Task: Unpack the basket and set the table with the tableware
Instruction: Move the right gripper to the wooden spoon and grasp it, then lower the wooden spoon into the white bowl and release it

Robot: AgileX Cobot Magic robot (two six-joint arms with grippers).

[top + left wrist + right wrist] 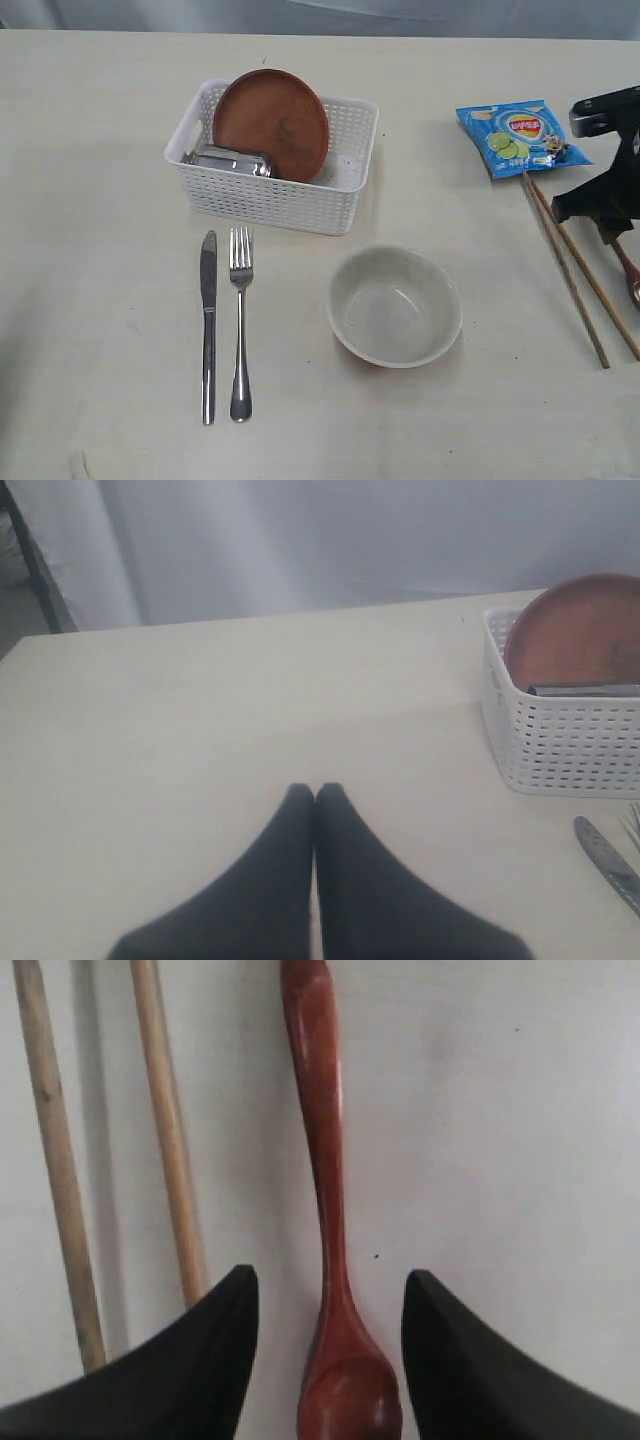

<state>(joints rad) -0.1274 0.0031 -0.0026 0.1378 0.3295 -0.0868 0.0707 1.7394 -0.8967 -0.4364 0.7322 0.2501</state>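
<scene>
Two things left in the basket [262, 205], upper middle of the frame — plate [272, 120] and cup [235, 161]. Out already: knife [208, 320], fork [240, 320], bowl [395, 305], chopsticks [565, 270]. At the right edge, right gripper [330, 1272] has jaws apart around the spoon [320, 1140], seemingly not clamped; left gripper [315, 790] pressed together, empty.

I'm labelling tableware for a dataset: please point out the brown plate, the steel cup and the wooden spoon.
brown plate [272, 120], exterior view, middle of its face.
steel cup [235, 161], exterior view, its side wall.
wooden spoon [323, 1160], right wrist view, middle of its handle.
</scene>
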